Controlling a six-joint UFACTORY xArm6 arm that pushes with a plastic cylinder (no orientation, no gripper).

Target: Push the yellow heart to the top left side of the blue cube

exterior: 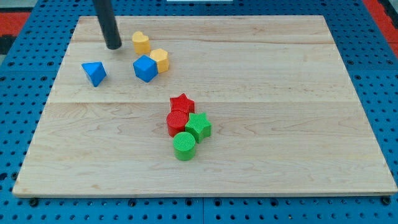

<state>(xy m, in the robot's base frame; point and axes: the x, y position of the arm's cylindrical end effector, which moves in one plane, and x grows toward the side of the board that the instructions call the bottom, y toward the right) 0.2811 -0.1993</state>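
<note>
The yellow heart (pixel 141 42) lies near the view's top left of the wooden board, just above and slightly left of the blue cube (pixel 145 68), with a small gap between them. A yellow hexagonal block (pixel 160 60) touches the blue cube's upper right side. My tip (pixel 113 46) rests on the board to the left of the yellow heart, a short gap away, and above the blue triangular block (pixel 94 73).
A cluster sits at the board's middle: a red star (pixel 182 103), a red block (pixel 177 122), a green star (pixel 198 126) and a green cylinder (pixel 184 145). The wooden board (pixel 280 93) lies on a blue pegboard.
</note>
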